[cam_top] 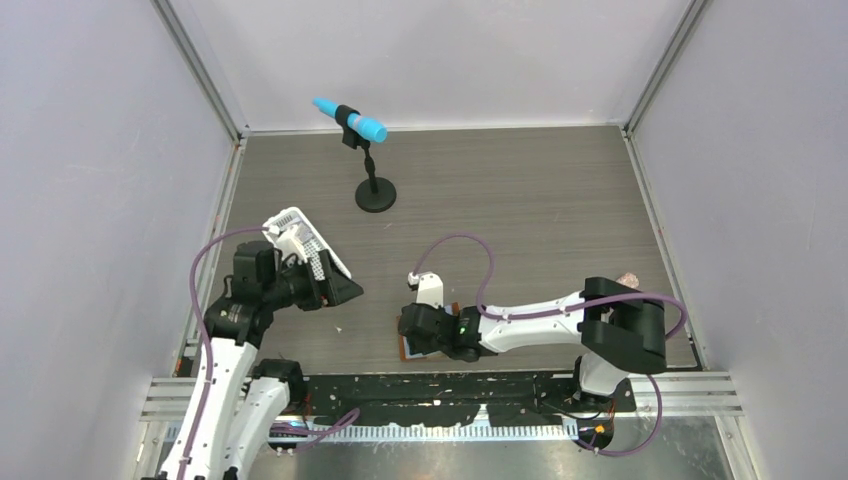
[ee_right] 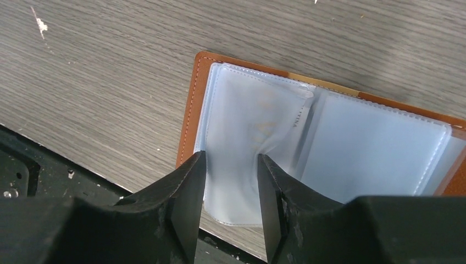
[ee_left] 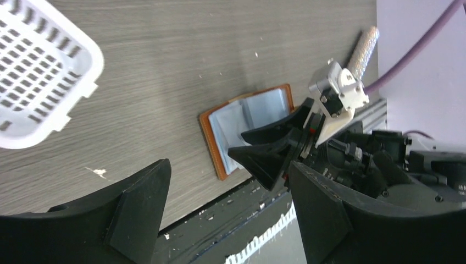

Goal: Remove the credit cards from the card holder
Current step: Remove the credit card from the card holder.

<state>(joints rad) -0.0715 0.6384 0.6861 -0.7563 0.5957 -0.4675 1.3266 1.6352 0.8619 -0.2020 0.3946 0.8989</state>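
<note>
The tan card holder [ee_right: 189, 110] lies open on the table by the front edge, pale blue pockets [ee_right: 373, 143] facing up; it also shows under the right arm [cam_top: 405, 350] and in the left wrist view [ee_left: 242, 118]. The credit cards are not plainly visible; only faint print shows through the left pocket [ee_right: 258, 115]. My right gripper [ee_right: 231, 159] is down on that left pocket, jaws partly apart, and the plastic is creased between the fingers [ee_right: 189, 187]. My left gripper [ee_left: 228, 168] hovers wide open and empty to the holder's left [cam_top: 345, 290].
A white perforated tray [cam_top: 300, 240] sits right by the left wrist [ee_left: 38, 71]. A black stand with a blue microphone [cam_top: 375, 195] is at the back. The black front rail [ee_right: 33, 165] runs just beside the holder.
</note>
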